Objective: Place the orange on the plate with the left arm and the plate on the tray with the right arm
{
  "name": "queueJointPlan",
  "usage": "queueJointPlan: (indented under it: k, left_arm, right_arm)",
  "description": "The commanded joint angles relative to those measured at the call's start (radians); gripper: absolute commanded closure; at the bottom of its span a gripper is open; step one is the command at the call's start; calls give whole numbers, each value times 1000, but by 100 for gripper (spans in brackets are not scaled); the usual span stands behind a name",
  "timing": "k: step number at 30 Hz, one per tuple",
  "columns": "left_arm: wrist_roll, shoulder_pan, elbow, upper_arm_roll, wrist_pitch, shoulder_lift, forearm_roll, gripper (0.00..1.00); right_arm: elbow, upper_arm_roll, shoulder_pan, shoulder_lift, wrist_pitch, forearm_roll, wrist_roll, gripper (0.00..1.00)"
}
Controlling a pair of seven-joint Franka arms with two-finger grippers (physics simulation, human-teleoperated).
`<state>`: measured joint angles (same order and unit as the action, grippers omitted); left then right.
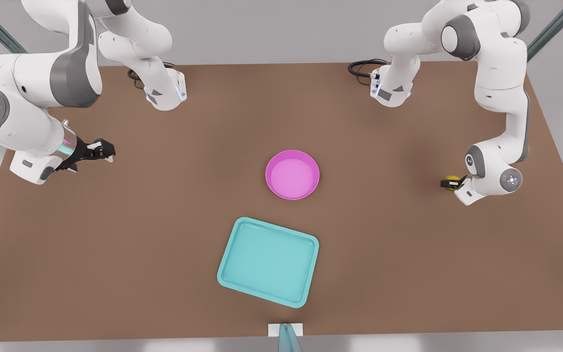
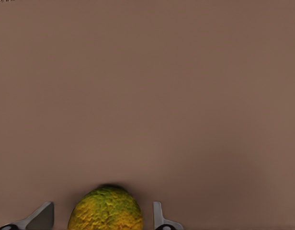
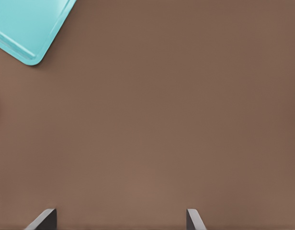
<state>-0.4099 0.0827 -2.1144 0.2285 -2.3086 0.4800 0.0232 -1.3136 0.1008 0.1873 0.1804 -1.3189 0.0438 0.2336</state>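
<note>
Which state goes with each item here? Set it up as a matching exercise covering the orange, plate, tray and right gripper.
Items:
1. orange
2. plate
3. tray
4. right gripper

States:
A. empty, at the table's middle
B. between the open left gripper's fingers
C. open, over bare table at the front view's left
D. empty, near the table's front edge

Pairs: 1-B, 2-A, 3-D, 4-C

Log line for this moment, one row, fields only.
left gripper: open around orange, table level | right gripper: open, waiting | plate: empty, on table | tray: empty
</note>
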Motion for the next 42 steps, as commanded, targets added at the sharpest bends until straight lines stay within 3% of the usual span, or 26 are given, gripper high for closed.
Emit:
queueJointPlan:
  k: [1, 5, 6, 7, 17, 18, 19, 23, 26, 29, 33, 35, 37, 42]
  left_arm:
    - [-138, 0, 1, 0, -9, 0, 1, 0]
    - [-138, 0, 1, 0, 0, 3, 0, 0]
    - [-138, 0, 1, 0, 0, 8, 1, 5]
    - [-135, 0, 1, 0, -3, 11, 0, 21]
    - [-133, -1, 2, 0, -8, 26, 0, 22]
    - [-132, -1, 4, 0, -3, 25, -5, 33]
    - [-124, -1, 5, 0, 0, 23, -5, 36]
    - [-84, -8, 5, 0, 24, -1, -3, 36]
    - [324, -236, 40, -47, 167, -98, -14, 35]
    - [716, -481, 281, -123, 386, -25, -80, 35]
    - [1071, -842, 412, -123, 405, 72, -192, 35]
    - [1163, -913, 447, -133, 403, 124, -216, 35]
    - [1217, -916, 447, -181, 400, 134, -229, 35]
    - [1215, -916, 468, -184, 371, 158, -229, 35]
  right_arm:
    - [0, 0, 1, -1, 3, -1, 15, 0]
    - [2, 0, 0, 7, 3, -1, 19, 0]
    - [4, 0, 0, 7, 3, -1, 21, 0]
    - [4, 0, 0, 7, 1, -1, 23, 0]
    - [7, 0, -2, 8, 1, -1, 24, 0]
    - [7, 0, -3, 8, 1, -1, 24, 0]
    - [7, 0, -3, 8, 1, -1, 26, 0]
    - [7, 0, -6, 8, 1, -1, 26, 0]
    - [7, 0, -6, 8, 0, -1, 26, 0]
    - [7, 0, -6, 13, 0, -1, 26, 0]
    - [8, 0, -8, 13, 0, -1, 26, 0]
    - [8, 0, -9, 13, 0, -1, 24, 0]
    - [8, 0, -11, 13, 0, -1, 26, 0]
    - [8, 0, -12, 14, -2, -1, 24, 0]
